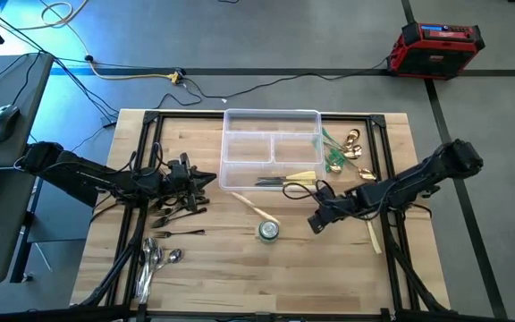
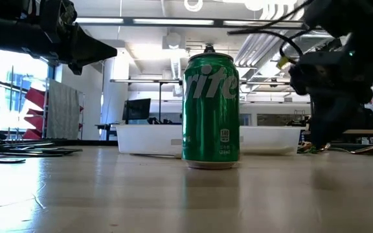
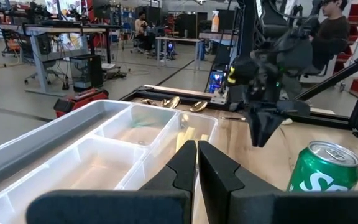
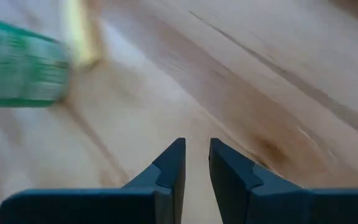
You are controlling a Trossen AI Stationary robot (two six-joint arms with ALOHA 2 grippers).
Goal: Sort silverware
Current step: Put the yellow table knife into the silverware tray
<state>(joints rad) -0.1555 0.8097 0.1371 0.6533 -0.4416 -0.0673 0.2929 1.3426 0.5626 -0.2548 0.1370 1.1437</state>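
1. Green soda can stands closest to the low camera, upright on the wooden table. White letters on it read "rite"; the start of the word is turned away. The small print lower down is too tiny to read.
2. From the left wrist camera the same can shows white letters near its bottom edge, cut off by the picture.
3. Behind the can sits the clear plastic tray with its little boxes. Some cream-handled knives lie in the tray part nearest the can, their long sides running along that tray wall.
4. One cream knife lies just beside the can, slanting from the tray toward it. Another cream knife pokes out at the tray's right corner.
5. Green and gold pieces lie in a heap to the right of the tray. Which way each one points is hard to tell.
6. Dark forks lie left of the can, mostly pointing sideways. Shiny spoons lie beyond them toward the table's front edge, with their long sides running front to back.
7. Left gripper hangs above the table to the left of the tray, fingers pressed together with nothing between them.
8. Right gripper hangs to the right of the can, pointed down at bare wood. A slim gap shows between its fingers, and they hold nothing.
9. One more cream knife lies right of the can, partly under the right arm.
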